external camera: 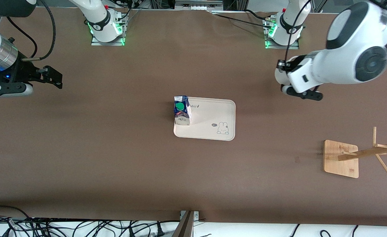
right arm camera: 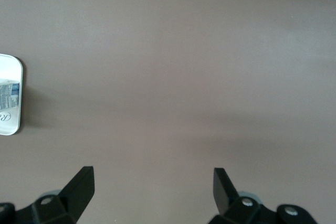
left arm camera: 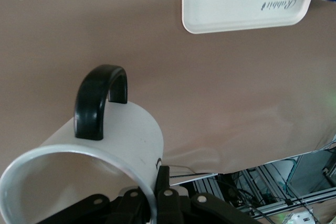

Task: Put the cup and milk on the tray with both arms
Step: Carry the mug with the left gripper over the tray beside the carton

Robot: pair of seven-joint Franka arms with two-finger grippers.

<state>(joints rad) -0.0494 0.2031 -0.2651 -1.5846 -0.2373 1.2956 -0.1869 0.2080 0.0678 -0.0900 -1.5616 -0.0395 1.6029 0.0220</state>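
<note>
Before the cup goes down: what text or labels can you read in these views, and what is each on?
"Rabbit": cursive lettering on the tray, clearest in the left wrist view.
Small badge beside the rabbit drawing: too small to read.
Print on the milk: too small to read.
Cup: no lettering visible.

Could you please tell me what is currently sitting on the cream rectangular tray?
Only the white and blue gable-top milk carton stands on the cream rectangular tray, at its edge toward the right arm's end. The tray surface under it is hidden.

Even, soft overhead light covers the brown table, with faint shadows beside the milk and wooden rack. Green lamps glow at both arm bases. In the left wrist view the cup looms close, slightly blurred.
</note>
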